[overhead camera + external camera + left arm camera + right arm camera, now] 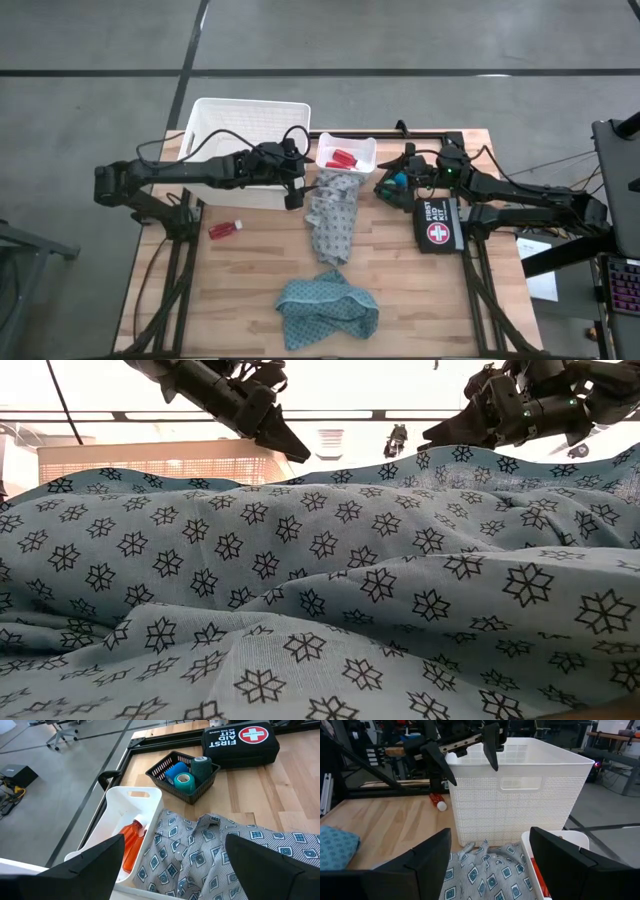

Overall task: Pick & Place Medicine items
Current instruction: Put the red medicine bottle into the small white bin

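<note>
Teal star-print cloth (320,590) fills the low view, both grippers above it

From overhead, the left gripper (293,196), fingers spread and empty, hangs at the grey patterned cloth (332,220) beside the small white tray (366,150), which holds red bottles (342,159); the left wrist view shows them as orange-red bottles (131,842) in that tray. A third red bottle (225,229) lies alone on the wooden table (240,290), seen past the big white basket (520,785) in the right wrist view (438,802). The right gripper (384,184) sits at the black mesh basket (159,776) holding one blue and two green bandage rolls, its fingers parted; the first-aid pouch (438,224) lies just beside
</note>
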You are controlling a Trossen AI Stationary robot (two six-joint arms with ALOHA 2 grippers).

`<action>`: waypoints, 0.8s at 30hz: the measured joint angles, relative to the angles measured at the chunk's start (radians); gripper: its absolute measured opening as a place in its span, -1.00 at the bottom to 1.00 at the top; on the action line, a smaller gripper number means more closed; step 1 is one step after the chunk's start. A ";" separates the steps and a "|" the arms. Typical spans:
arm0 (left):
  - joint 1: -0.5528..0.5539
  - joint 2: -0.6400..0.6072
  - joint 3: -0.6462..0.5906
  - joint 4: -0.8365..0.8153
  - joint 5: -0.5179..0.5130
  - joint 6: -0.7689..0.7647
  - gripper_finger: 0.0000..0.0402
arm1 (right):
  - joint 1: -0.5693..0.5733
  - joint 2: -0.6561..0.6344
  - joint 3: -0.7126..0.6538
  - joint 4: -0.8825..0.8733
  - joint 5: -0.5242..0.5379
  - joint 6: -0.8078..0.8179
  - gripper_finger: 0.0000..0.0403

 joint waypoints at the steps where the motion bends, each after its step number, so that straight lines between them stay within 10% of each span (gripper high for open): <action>1: 0.000 0.000 0.002 -0.002 0.000 0.000 0.73 | 0.000 0.000 0.000 0.000 0.000 0.000 0.31; 11: -0.065 -0.025 0.173 -0.210 -0.199 0.064 0.73 | 0.000 0.000 0.000 0.000 0.000 0.000 0.26; 24: -0.327 -0.032 0.392 -0.775 -0.435 -0.453 0.73 | 0.000 0.000 0.000 0.000 0.000 -0.002 0.33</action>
